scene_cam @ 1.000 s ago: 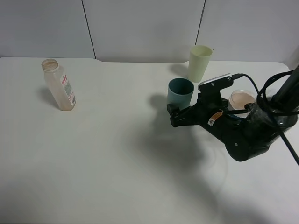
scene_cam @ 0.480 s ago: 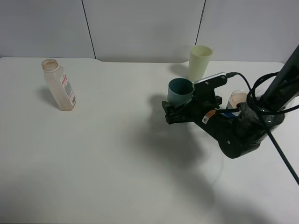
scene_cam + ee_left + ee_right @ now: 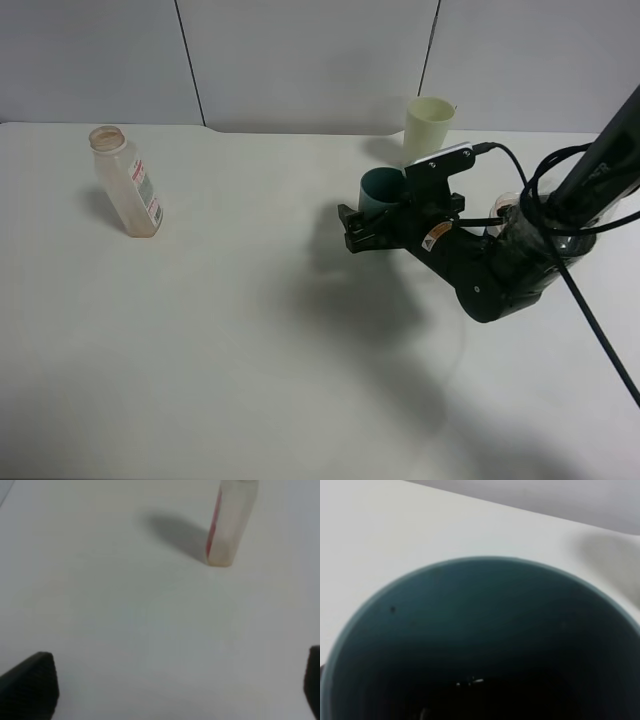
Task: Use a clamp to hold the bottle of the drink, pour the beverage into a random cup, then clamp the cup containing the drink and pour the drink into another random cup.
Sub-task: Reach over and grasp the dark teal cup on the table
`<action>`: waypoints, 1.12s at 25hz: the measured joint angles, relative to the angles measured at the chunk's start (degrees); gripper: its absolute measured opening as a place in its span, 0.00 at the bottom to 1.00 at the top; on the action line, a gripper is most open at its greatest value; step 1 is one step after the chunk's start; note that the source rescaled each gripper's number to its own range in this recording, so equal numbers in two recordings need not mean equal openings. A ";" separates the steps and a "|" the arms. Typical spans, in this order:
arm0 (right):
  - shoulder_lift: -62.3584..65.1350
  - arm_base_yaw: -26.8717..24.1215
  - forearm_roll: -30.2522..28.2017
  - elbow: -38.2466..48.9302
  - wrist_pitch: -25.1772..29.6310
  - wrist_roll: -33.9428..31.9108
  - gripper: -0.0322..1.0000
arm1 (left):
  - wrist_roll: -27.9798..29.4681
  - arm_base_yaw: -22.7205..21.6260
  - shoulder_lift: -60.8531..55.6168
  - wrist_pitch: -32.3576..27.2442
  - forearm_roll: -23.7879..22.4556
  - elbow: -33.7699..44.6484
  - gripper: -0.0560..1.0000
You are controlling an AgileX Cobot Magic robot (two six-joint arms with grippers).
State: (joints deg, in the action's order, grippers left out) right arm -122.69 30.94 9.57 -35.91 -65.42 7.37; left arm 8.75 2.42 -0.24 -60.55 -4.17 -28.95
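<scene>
The teal cup (image 3: 380, 187) stands upright right of the table's middle. My right gripper (image 3: 360, 228), a black clamp with a white housing, is open and right up against it, its near finger covering the cup's lower front. I cannot tell whether the fingers touch it. In the right wrist view the cup (image 3: 485, 630) fills the frame from above, dark inside with small glints at the bottom. The clear bottle (image 3: 128, 185) stands at the far left, uncapped. It also shows ahead of my open left gripper (image 3: 172, 690), bottle (image 3: 231, 520) well clear of the fingers.
A pale yellow-green cup (image 3: 428, 125) stands just behind the teal one. A white cup (image 3: 507, 200) is mostly hidden behind the right arm. A black cable (image 3: 590, 300) loops off the arm to the right. White table (image 3: 250, 330), grey wall behind.
My right gripper has moved left and toward the back, closing in on the teal cup. The cup, the bottle and the other cups have stayed put.
</scene>
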 joint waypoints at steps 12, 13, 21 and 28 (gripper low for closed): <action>0.00 0.00 -0.79 -0.29 2.91 5.40 0.94 | 0.00 0.00 0.00 0.00 0.00 0.00 1.00; 0.00 0.00 -0.84 -0.29 2.97 5.92 0.94 | 0.00 0.00 0.00 0.00 0.00 0.00 1.00; -3.70 0.00 -1.03 -0.29 1.50 6.47 0.94 | 0.00 0.00 0.00 0.00 0.00 0.00 1.00; -3.89 0.00 -1.03 -0.29 -2.64 6.01 0.91 | 0.00 0.00 0.00 0.00 0.00 0.00 1.00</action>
State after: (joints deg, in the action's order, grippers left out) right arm -126.58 30.94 8.54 -36.20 -68.06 13.39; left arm 8.75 2.42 -0.24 -60.55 -4.17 -28.95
